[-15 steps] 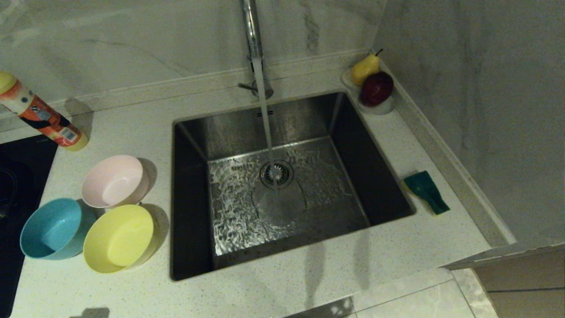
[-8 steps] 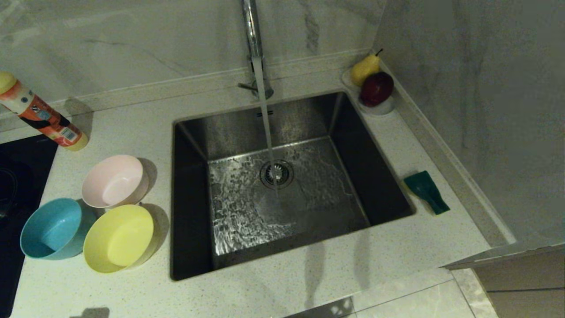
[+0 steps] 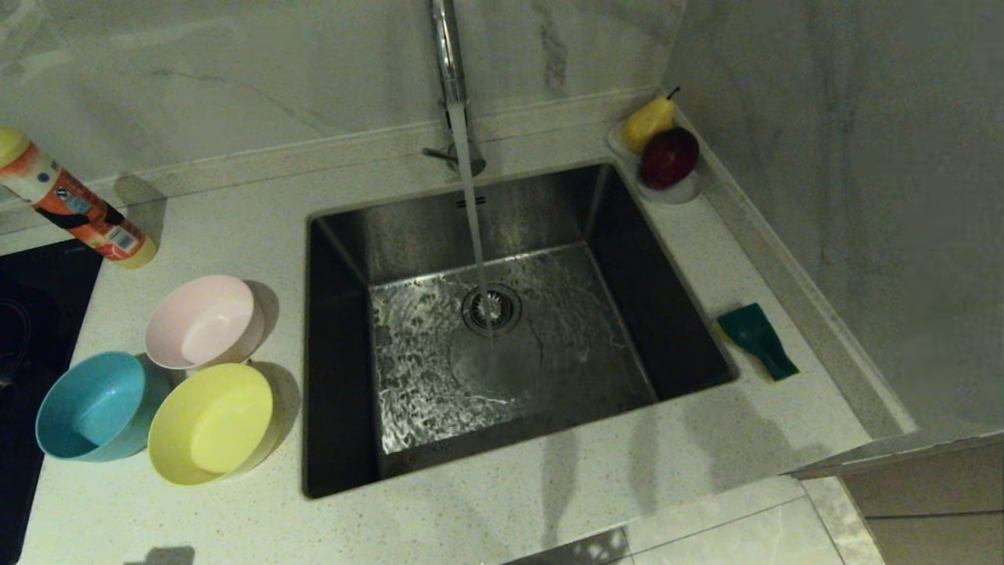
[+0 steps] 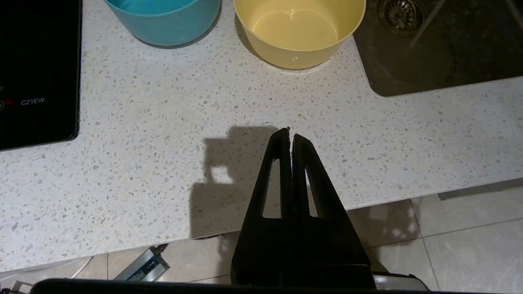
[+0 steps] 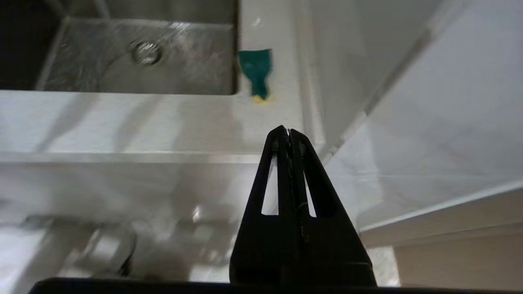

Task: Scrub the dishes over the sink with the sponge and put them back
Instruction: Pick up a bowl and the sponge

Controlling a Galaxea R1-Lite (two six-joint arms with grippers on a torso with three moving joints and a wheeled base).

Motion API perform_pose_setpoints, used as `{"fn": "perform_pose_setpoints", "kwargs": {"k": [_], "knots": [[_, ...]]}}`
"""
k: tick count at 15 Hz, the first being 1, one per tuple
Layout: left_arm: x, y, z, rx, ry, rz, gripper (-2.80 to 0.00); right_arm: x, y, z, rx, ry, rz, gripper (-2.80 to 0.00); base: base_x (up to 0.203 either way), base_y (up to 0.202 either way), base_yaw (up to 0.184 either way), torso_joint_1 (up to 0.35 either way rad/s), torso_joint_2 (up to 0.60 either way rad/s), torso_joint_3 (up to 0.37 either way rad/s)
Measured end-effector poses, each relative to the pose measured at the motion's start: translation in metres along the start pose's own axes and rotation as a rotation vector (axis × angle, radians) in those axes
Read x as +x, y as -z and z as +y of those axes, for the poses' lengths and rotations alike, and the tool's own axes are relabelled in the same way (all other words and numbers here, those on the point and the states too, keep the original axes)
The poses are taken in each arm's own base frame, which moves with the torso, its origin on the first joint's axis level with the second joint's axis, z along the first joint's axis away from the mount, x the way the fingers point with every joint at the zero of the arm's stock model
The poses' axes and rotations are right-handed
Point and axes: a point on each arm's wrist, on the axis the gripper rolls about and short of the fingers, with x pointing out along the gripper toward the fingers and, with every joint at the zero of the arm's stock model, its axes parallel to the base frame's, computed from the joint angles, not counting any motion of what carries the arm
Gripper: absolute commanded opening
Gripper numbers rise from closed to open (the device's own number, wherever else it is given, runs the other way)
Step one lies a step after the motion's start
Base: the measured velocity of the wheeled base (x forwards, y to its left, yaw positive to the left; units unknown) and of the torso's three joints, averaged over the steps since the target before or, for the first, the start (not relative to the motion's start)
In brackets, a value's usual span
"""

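Observation:
Three bowls sit on the counter left of the sink [image 3: 329, 235]: pale pink [image 3: 202, 322], light blue [image 3: 92, 405] and yellow [image 3: 210, 422]. Water runs from the chrome tap [image 3: 447, 55] onto the drain [image 3: 491, 308]. The sponge [image 3: 758, 339], green face up, lies on the counter right of the sink, also visible in the right wrist view [image 5: 255, 72]. Neither arm shows in the head view. My left gripper [image 4: 290, 133] is shut and empty above the counter's front edge, short of the yellow bowl [image 4: 299, 29] and the blue bowl [image 4: 163, 20]. My right gripper [image 5: 288, 131] is shut and empty, before the counter edge, short of the sponge.
A clear dish with a pear [image 3: 648, 122] and a dark red fruit [image 3: 668, 157] stands at the back right corner. An orange bottle [image 3: 74, 205] leans at the far left. A black cooktop [image 3: 31, 314] borders the bowls. A wall rises close on the right.
A new shadow has spread over the counter's front right corner near the sponge. The bowls and sponge have not moved. Water keeps running.

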Motion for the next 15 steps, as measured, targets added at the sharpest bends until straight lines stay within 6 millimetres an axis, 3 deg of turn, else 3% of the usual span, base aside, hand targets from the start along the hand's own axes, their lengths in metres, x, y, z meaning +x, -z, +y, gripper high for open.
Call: {"fn": "perform_pose_setpoints", "kwargs": {"k": [4, 8, 12, 15], "knots": [[0.000, 0.000, 0.000, 0.000, 0.000, 0.000, -2.80, 0.039, -0.049, -0.010, 0.000, -0.082, 0.153, -2.80, 0.000, 0.000, 0.000, 0.000, 0.00, 0.000], [0.000, 0.000, 0.000, 0.000, 0.000, 0.001, -2.80, 0.098, -0.075, -0.021, -0.044, -0.146, 0.349, -2.80, 0.000, 0.000, 0.000, 0.000, 0.00, 0.000], [0.000, 0.000, 0.000, 0.000, 0.000, 0.001, -2.80, 0.160, -0.069, -0.023, -0.011, -0.184, 0.528, -2.80, 0.000, 0.000, 0.000, 0.000, 0.00, 0.000], [0.000, 0.000, 0.000, 0.000, 0.000, 0.001, -2.80, 0.193, -0.054, -0.011, 0.060, -0.218, 0.651, -2.80, 0.000, 0.000, 0.000, 0.000, 0.00, 0.000]]}}
